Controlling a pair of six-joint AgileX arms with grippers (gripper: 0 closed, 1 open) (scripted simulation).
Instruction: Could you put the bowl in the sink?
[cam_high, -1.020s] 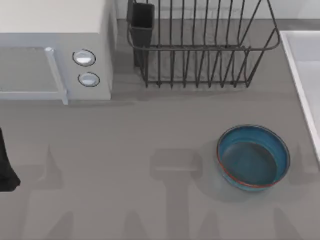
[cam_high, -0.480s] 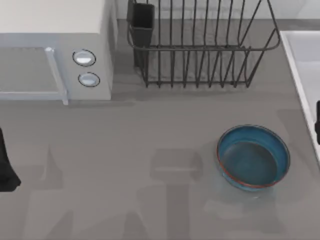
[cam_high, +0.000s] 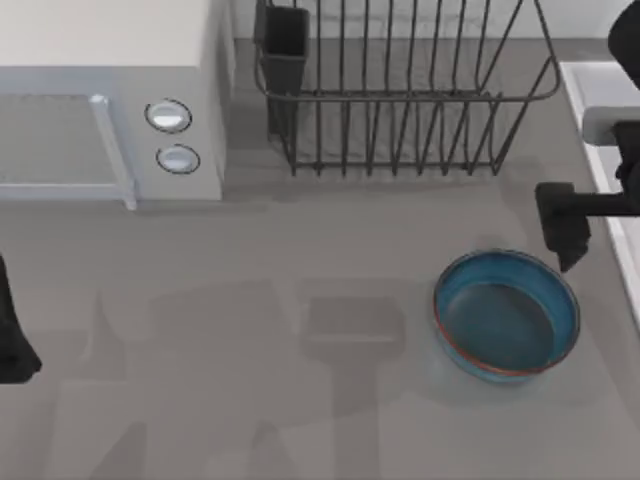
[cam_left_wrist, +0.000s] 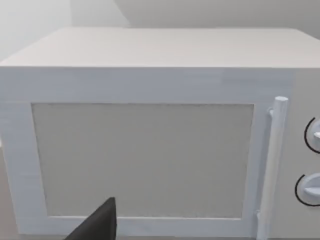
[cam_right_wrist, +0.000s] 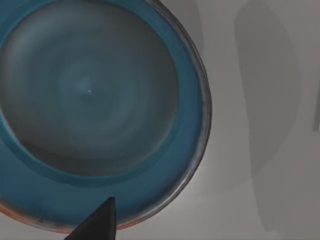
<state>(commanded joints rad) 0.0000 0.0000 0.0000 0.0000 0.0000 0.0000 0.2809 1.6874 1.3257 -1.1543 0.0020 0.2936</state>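
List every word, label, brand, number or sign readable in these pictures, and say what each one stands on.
None: no readable text anywhere.
Microwave: its two round knobs and its door carry no marks or numbers.
Bowl: plain blue, no lettering.
Dish rack and sink: no label or brand.
Right gripper, above the bowl's far rim, and left arm, at the table's left edge: plain black, unmarked.

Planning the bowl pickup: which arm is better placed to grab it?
Right. Its pincer hangs just above the bowl, beside the sink. The left arm sits parked at the table's left edge, facing the microwave.
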